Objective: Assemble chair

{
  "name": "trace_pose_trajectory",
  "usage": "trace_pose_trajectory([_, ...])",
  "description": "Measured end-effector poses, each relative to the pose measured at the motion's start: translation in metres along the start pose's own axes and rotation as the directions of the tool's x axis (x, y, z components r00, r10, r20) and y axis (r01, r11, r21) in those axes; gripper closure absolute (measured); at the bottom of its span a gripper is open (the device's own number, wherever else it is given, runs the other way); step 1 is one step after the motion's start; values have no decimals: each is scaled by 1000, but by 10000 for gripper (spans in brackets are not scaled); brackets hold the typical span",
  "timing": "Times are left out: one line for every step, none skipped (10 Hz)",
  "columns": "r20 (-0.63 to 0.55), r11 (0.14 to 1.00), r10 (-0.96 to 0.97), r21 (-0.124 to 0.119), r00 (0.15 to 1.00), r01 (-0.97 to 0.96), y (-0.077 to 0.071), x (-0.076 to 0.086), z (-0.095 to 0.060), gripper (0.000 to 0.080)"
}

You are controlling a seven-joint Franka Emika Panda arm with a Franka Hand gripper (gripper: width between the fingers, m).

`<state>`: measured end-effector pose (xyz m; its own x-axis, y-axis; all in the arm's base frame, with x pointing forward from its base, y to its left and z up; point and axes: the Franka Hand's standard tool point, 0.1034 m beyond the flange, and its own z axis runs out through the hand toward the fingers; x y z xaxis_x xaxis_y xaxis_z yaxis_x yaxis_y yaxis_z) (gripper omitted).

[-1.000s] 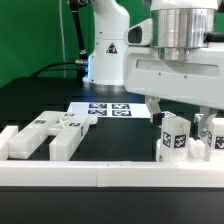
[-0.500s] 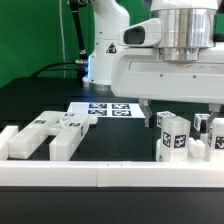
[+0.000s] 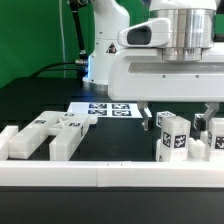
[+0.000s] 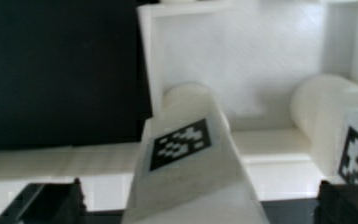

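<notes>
Arm first: over the last second the wrist housing has swung round so its broad white face is square-on in the exterior view. It was skewed and further to that view's right before. The gripper has stayed open, short of full spread. It holds nothing.

I read that as alignment finished and a grasp not yet begun. No chair part has been lifted or joined.

Pose: the hand hangs straight down over the near right of the black table, with one finger on each side of the tagged post. In the wrist view that post stands upright and centred between the dark fingertips, clear of both.

Flat chair parts sit untouched at the near left, against the border rail. The marker board lies beyond them, mid-table.

A second post stands just beside the first, on the exterior view's right. The far finger must drop between the two, and that gap looks tight.
</notes>
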<state>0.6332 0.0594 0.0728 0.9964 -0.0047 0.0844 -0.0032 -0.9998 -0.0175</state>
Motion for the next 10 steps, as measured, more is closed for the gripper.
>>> trace_pose_trajectory([0, 998, -60, 0, 998, 60, 1, 0, 0, 151])
trace_pose_trajectory([0, 994, -106, 0, 994, 106, 2, 0, 0, 151])
trace_pose_trajectory([0, 994, -106, 0, 994, 106, 2, 0, 0, 280])
trace_pose_trajectory([0, 995, -104, 0, 995, 104, 2, 0, 0, 428])
trace_pose_trajectory([0, 995, -96, 0, 995, 96, 2, 0, 0, 428])
trace_pose_trajectory([0, 998, -69, 0, 998, 69, 2, 0, 0, 511])
trace_pose_trajectory([0, 998, -67, 0, 998, 67, 2, 0, 0, 511])
trace_pose_trajectory([0, 1000, -17, 1, 1000, 17, 2, 0, 0, 511])
trace_pose_trajectory([1, 997, 81, 2, 997, -81, 2, 0, 0, 511])
trace_pose_trajectory([8, 992, 126, 2, 992, -126, 2, -1, 0, 511])
